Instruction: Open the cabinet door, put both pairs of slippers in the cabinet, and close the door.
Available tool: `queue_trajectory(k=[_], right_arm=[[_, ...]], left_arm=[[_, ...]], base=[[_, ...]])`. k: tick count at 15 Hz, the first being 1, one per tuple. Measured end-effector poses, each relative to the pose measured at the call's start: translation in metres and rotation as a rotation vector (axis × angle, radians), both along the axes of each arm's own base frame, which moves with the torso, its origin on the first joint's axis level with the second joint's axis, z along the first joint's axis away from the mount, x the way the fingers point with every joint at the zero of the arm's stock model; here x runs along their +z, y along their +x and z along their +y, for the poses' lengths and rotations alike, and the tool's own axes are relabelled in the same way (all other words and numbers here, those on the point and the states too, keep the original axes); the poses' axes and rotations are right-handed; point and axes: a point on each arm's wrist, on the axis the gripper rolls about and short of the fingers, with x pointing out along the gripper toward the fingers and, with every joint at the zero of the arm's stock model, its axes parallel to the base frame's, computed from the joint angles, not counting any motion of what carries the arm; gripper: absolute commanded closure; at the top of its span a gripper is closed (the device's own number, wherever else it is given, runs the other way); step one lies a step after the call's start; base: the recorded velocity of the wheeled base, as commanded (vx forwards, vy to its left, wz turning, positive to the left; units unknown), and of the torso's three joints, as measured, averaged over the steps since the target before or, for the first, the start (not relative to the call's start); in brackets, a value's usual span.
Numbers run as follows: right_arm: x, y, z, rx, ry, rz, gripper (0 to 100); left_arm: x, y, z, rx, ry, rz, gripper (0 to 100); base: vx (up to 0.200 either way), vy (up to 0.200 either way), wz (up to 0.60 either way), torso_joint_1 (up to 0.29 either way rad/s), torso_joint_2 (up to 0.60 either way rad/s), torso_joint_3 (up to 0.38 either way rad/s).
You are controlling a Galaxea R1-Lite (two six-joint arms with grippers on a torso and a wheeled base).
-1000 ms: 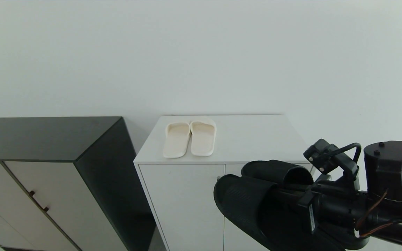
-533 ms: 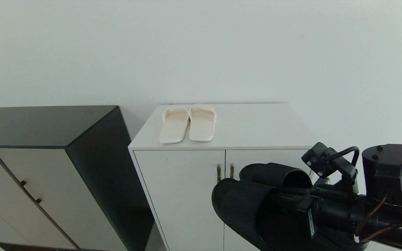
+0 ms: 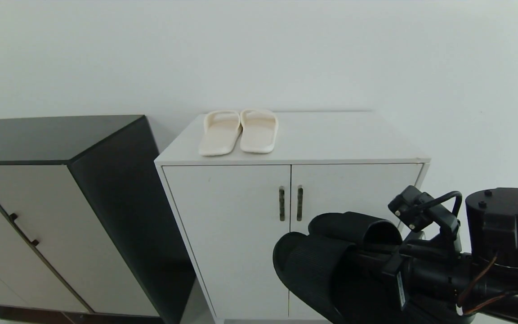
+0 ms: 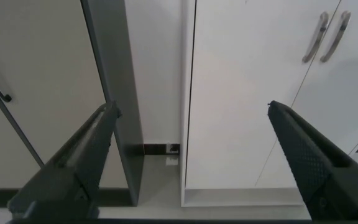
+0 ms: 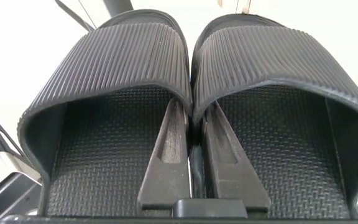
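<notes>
Evidently staged for stowing: right gripper (image 5: 192,107) pinches together the adjoining inner walls of the black slippers (image 3: 331,258), carried as one pair near the white cabinet's (image 3: 227,234) shut doors, cream slippers (image 3: 239,132) on its top, far left, while the left gripper (image 4: 191,109) is spread wide and empty, likely kept free for the door handles (image 3: 281,203).

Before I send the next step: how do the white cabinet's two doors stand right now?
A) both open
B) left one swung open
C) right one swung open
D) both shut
D: both doors of the white cabinet lie flush, their handles side by side at the middle seam, while the right end effector holds the black slippers.
</notes>
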Motion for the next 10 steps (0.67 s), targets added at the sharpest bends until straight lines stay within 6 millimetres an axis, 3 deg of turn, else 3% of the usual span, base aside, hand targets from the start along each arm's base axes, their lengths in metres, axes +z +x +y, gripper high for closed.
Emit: queue_trajectory(k=[10], right_arm=[[-0.009, -0.0027, 0.0015, 0.018, -0.021, 0.008, 100]], left_arm=[[0.0, 0.0, 0.0, -0.001, 0.007, 0.001, 0]], base=[[0.0, 0.0, 0.0, -0.138, 0.47, 0.33]])
